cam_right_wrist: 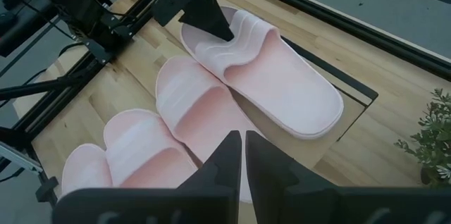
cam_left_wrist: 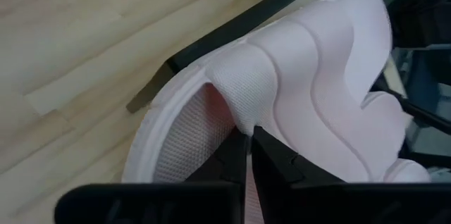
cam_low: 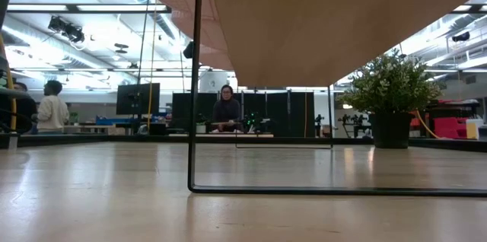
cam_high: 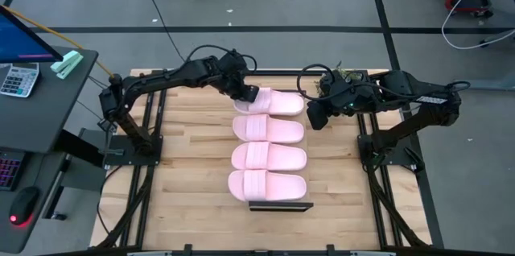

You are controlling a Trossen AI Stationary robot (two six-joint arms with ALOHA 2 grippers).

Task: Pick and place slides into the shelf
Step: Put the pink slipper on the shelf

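Four pale pink slides lie side by side across the shelf (cam_high: 280, 205), seen in the high and right wrist views. The far slide (cam_high: 278, 103) sits at the shelf's far end, slightly askew to the second (cam_high: 269, 130), third (cam_high: 269, 156) and nearest (cam_high: 267, 185). My left gripper (cam_high: 245, 95) is shut on the far slide's strap. My right gripper (cam_high: 314, 117) is shut and hovers just right of the far two slides' heel ends, touching nothing. The low view shows the shelf's panel (cam_low: 304, 29) from below and its black frame (cam_low: 196, 82). My left gripper holds the far slide by its strap's edge (cam_left_wrist: 243, 120), at the slide's left end. The strap is pinched between the two fingers, one finger (cam_left_wrist: 227, 157) under it and one on its ridged outer face. The fingers slant down from the table's left. The slide's heel end (cam_right_wrist: 317, 111) lies on the shelf.
Bare plank tabletop (cam_high: 185, 159) lies left and right of the shelf. A potted plant (cam_high: 346, 71) stands at the far edge behind my right arm. A desk with a calculator (cam_high: 18, 79) stands off the table's left. People sit in the room beyond (cam_low: 226, 109).
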